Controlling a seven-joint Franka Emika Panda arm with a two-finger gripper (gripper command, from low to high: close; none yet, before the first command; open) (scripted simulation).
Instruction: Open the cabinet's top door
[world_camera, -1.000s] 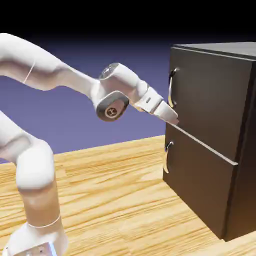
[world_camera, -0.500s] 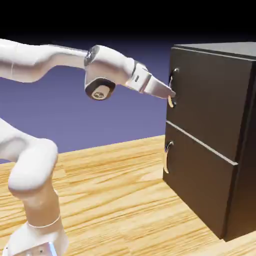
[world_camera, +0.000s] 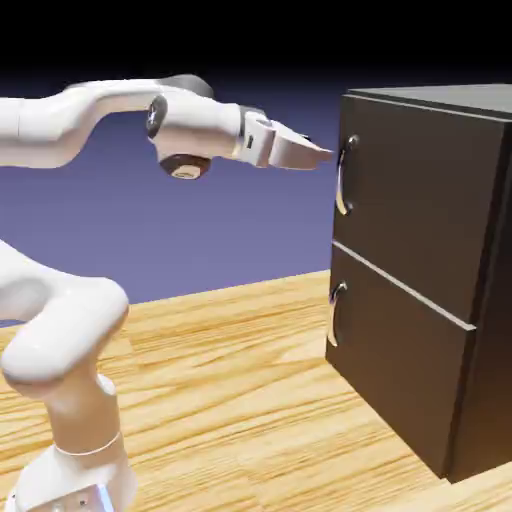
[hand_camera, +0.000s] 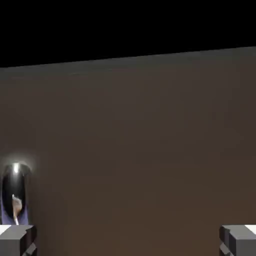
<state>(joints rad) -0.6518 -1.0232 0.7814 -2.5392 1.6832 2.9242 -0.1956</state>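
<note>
Arm stretched level; pincer spread wide, tips just short of the top door handle. Contact apparently none; the cabinet fills hand view.

Place: a rendered simulation scene, not a real room; nothing marks it as a home, kitchen, shop or office
Backdrop: a plain blue-violet wall with no windows, shelves or fittings; it fades to black at the top
Surface: a light wood-grain table with an even, repeated plank pattern; clean and flat, as computer graphics look
Furniture: one dark charcoal cabinet with smooth, unmarked faces and curved silver handles; it stands alone on the table
Machine: a glossy white robot arm with no cables or wear; test-bench setup
Hand view: flat dark panel surface and black above; a curved silver handle at lower left, gripper fingertips at the bottom corners
</note>
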